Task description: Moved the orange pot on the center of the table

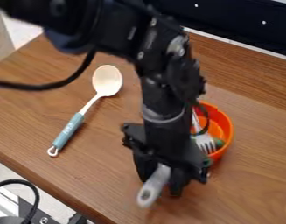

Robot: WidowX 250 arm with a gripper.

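Observation:
The black gripper [165, 178] hangs low over the table, just right of the middle, shut on a grey handle. That handle's rounded end pokes out below and left of the gripper, and it lines up with the orange pot [225, 127], which stands to the upper right, partly behind the arm. The arm covers the place where handle and pot would join. A silver fork [205, 143] and a green item [219, 142] lie inside the pot.
A spoon [107, 81] with a cream bowl and a blue-grey grip lies on the wooden table [63, 188], left of the arm. Black cables cross at the left and lower left. A dark panel [238, 19] runs along the back, and the table's front edge slants across the lower left.

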